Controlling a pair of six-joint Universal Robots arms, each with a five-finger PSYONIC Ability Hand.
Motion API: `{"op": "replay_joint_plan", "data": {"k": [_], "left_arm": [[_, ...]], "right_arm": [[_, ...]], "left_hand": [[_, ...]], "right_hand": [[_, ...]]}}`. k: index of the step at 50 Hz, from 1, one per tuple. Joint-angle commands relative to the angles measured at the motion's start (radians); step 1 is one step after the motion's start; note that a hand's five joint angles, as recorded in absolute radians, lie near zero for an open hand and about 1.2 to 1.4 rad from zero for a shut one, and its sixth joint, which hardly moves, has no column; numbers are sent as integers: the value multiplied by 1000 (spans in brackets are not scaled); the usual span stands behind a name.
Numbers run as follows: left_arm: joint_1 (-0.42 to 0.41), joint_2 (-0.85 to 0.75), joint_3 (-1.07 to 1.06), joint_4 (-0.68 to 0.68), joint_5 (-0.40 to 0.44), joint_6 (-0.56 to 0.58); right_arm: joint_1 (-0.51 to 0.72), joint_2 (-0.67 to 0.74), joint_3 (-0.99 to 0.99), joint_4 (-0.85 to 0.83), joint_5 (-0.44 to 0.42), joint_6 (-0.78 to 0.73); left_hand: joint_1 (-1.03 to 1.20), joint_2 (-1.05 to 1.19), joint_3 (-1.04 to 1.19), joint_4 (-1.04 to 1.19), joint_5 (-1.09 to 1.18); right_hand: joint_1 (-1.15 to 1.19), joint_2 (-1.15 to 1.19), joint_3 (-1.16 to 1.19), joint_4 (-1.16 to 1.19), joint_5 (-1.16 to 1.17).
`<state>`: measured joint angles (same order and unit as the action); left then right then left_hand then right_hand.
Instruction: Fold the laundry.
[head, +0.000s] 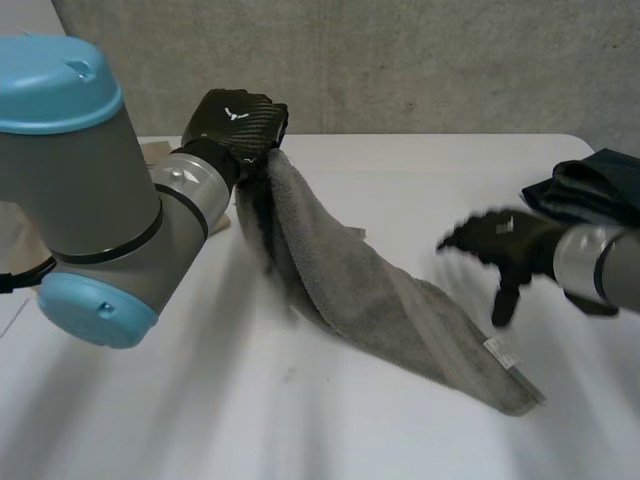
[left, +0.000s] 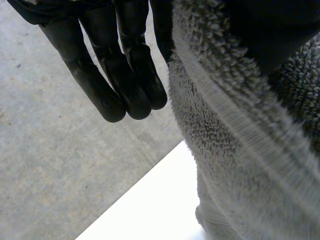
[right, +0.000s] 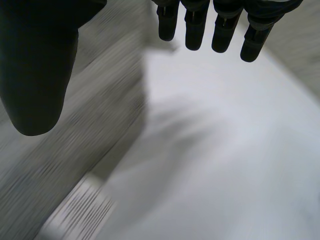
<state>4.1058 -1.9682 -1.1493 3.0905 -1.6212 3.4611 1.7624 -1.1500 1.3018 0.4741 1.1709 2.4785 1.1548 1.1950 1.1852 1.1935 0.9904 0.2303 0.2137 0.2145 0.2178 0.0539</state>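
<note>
Fingers (left: 135, 97) of the left hand (head: 235, 122) point about level, straight and close together. They pinch the top of the grey towel (head: 380, 300) against the thumb. In the left wrist view, the fluffy towel (left: 225, 150) sits right beside these fingers.

The left hand is up in the air at the far left, and the big left arm (head: 70, 190) is near and left of it. The towel is long and thin. It runs from the far left, where the hand lifts it, down to the near right. Its high end is off the white surface (head: 200, 420). Its low end lies flat on the surface and points near and right. A small white label (head: 500, 352) is on that low end.

The right hand (head: 505, 245) is at the right, just beside the low end of the towel. Its fingers (right: 225, 35) are spread apart from the thumb (right: 35, 90) and hold nothing. In the right wrist view, the towel (right: 100, 100) and its label (right: 80, 212) lie under the thumb side of the hand.

A dark cloth (head: 590, 185) is bunched up at the far right, behind the right arm.
</note>
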Motion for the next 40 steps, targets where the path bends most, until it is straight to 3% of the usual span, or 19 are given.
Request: {"op": "replay_joint_plan", "data": {"k": [1,9,16,17,20,24,26,30,35,40], "left_arm": [[-15,63,-32,-59,49,53],[-10,109,-72,-61,60,88],[8,106,-75,-61,67,107],[10,104,-73,-59,69,108],[18,92,-63,-56,73,115],[31,57,-20,-42,87,133],[44,31,52,-18,87,159],[63,-29,239,7,38,217],[70,-83,451,28,-84,274],[57,-103,496,22,-131,303]], "right_arm": [[112,62,-242,-37,41,250],[268,332,-519,18,32,260],[310,562,-745,34,38,286],[311,579,-762,32,38,290],[321,628,-837,12,58,310],[319,638,-929,-119,182,353],[318,615,-967,-220,292,362],[293,520,-960,-401,387,364],[264,391,-854,-581,383,370],[232,285,-679,-675,359,373]], "left_hand": [[242,201,211,203,231],[242,201,211,203,231],[242,201,211,203,231],[242,201,211,203,231],[242,201,211,203,231],[242,201,211,203,231],[242,201,211,203,231],[242,201,211,203,231],[242,201,211,203,231],[242,201,211,203,231]], "right_hand": [[-50,-33,-34,-37,-48],[29,46,45,42,31],[399,415,415,411,401],[478,494,494,490,480],[1120,1136,1135,1132,1121],[1166,1183,1182,1178,1168],[1166,1183,1182,1178,1168],[1166,1183,1182,1178,1168],[1166,1183,1182,1178,1168],[1166,1183,1182,1178,1168]]}}
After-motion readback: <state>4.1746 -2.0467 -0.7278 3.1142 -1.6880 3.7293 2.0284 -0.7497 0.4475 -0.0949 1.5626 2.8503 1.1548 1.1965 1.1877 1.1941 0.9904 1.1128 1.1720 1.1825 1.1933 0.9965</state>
